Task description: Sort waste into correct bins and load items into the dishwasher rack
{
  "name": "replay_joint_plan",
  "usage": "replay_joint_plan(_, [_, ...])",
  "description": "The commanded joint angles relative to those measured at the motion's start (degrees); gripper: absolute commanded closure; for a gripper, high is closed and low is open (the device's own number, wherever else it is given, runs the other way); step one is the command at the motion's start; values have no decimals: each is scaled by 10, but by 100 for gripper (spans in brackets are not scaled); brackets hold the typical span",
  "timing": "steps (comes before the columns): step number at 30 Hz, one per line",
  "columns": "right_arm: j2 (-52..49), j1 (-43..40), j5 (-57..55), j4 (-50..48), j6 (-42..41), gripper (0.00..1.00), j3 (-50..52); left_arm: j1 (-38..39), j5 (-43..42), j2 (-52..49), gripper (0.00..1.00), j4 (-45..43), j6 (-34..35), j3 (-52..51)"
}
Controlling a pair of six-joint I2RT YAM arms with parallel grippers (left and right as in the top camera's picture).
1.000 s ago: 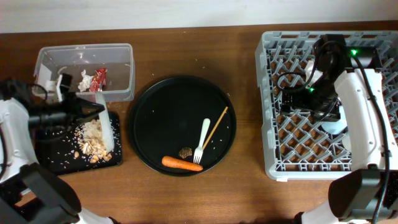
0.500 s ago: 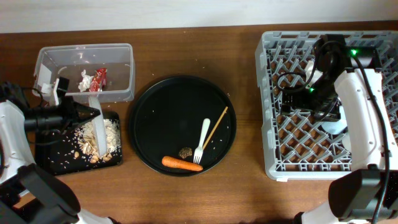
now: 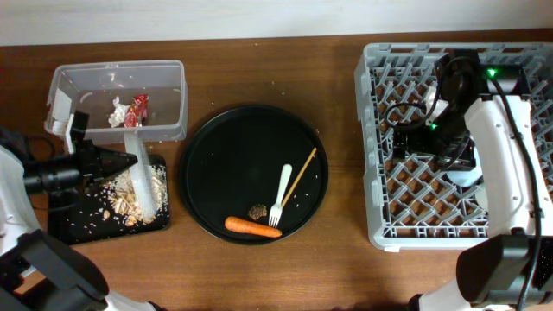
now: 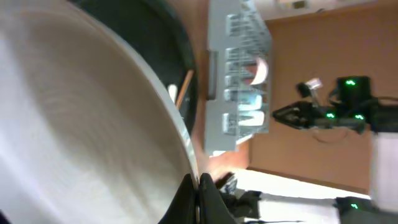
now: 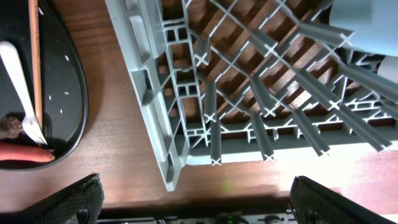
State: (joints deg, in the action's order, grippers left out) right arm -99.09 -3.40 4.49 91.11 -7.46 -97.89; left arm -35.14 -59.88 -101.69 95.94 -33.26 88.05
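From overhead, the left end effector (image 3: 122, 161) was clamped on the rim of a white plate (image 3: 142, 177), which stood tilted on edge over the shallow black tray (image 3: 76, 221). Beige food scraps (image 3: 125, 200) lay in that tray beside the plate. Just behind it, the clear tub (image 3: 117, 99) held a red wrapper (image 3: 140, 108) and a crumpled tissue (image 3: 117, 111). On the round black tray (image 3: 233, 164) in the middle of the tabletop (image 3: 341, 268) lay a white fork (image 3: 281, 194), a wooden stick (image 3: 300, 177), a brown lump (image 3: 257, 212) and a carrot (image 3: 252, 227). The right arm (image 3: 499, 147) reached over the grey rack (image 3: 380, 220).

In the left wrist view, the plate filled the left side, its edge pinched between the dark fingers (image 4: 208, 198). The rack stood well apart, with a pink cup (image 4: 262, 68) in it.

In the right wrist view, the right end effector (image 5: 196, 186) was spread wide and empty, above the rack's near corner. A blue-tinted cup (image 5: 367, 25) sat in the rack at the upper right.
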Motion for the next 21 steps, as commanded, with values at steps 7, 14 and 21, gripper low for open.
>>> replay_joint_plan(7, [1, 0, -7, 11, 2, 1, 2, 118, -10, 56, 100, -18, -30, -3])
replay_joint_plan(14, [44, -76, -160, 37, -116, 1, 2, 523, 120, 62, 100, -439, 305, -3])
replay_joint_plan(21, [78, -157, -64, 34, -61, 1, 6, 638, 303, 60, 100, -581, 476, -3])
